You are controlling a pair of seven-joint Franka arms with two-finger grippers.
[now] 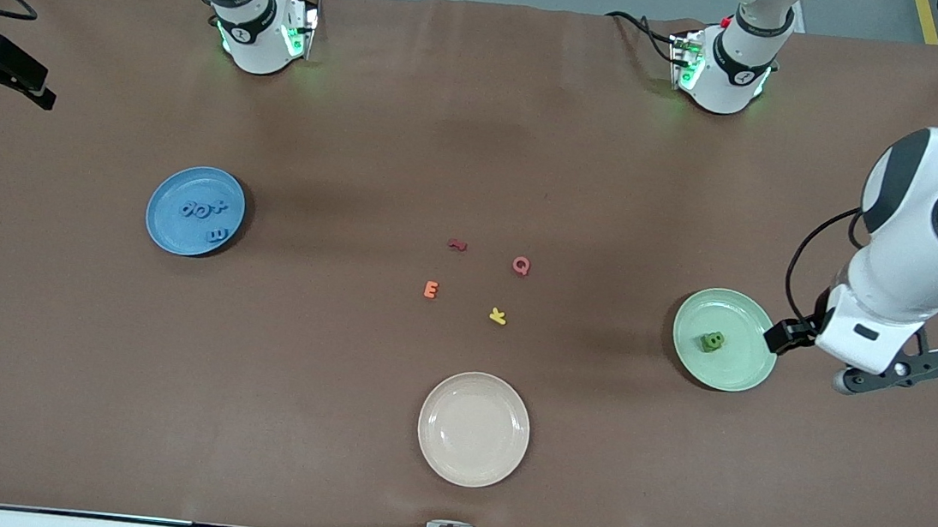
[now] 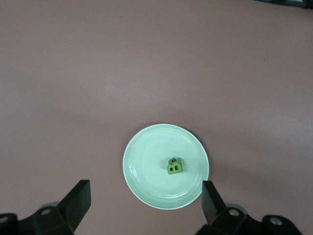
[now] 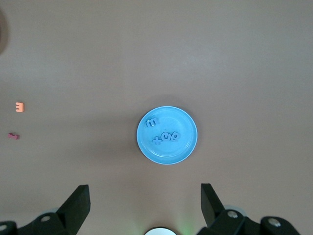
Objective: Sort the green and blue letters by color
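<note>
The green letters sat clumped on the green plate, toward nine o'clock from the released, empty left gripper, while the blue letters lay on the blue plate under the equally released right gripper.

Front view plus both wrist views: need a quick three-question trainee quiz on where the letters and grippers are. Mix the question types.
1. True or false: the blue letters lie on the blue plate.
2. The green letters sit piled on which plate? A) cream plate B) green plate C) blue plate
3. Fill in: the orange E, yellow K, pink Q and a dark red letter lie on the ____.

Key: 1 true; 2 B; 3 table. Both the left gripper and right gripper are open.
</note>
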